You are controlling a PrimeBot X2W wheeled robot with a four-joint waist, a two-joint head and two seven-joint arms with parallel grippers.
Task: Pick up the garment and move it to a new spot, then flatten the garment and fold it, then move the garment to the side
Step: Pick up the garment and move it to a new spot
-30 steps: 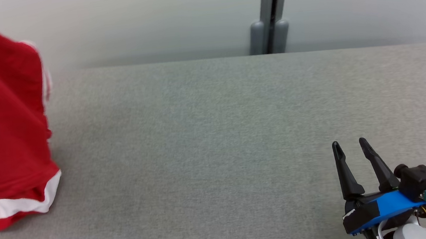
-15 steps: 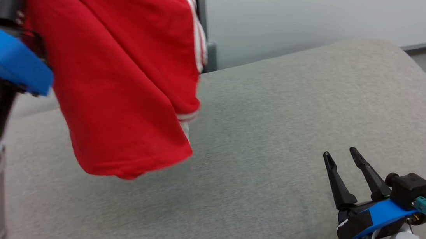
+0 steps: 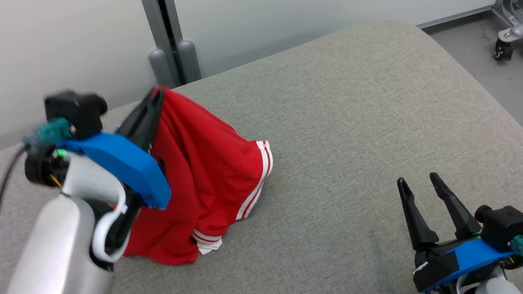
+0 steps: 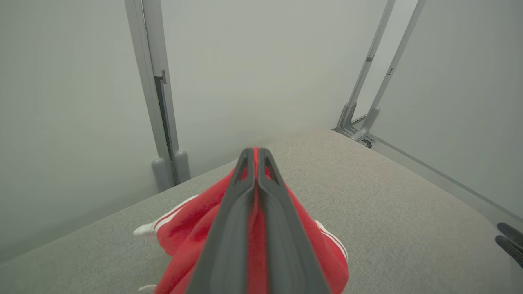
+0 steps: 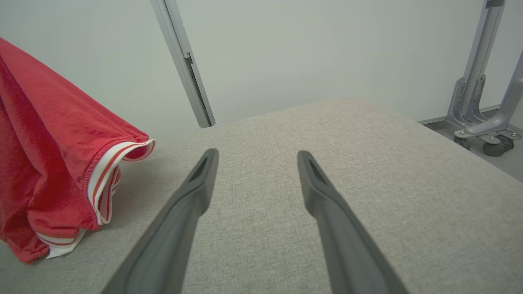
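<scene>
The left gripper (image 3: 155, 96) is closed, with both fingers pressed together on a fold at the top of the red garment (image 3: 211, 171). From this pinch point the garment is draped downward in a cone. Its white-striped lower hem is rested on the grey padded surface (image 3: 358, 109). The right gripper (image 3: 417, 181) is spread wide and nothing is held in it. It is positioned low over the surface, well apart from the garment. A grey post (image 3: 166, 31) is seen against the wall behind.
</scene>
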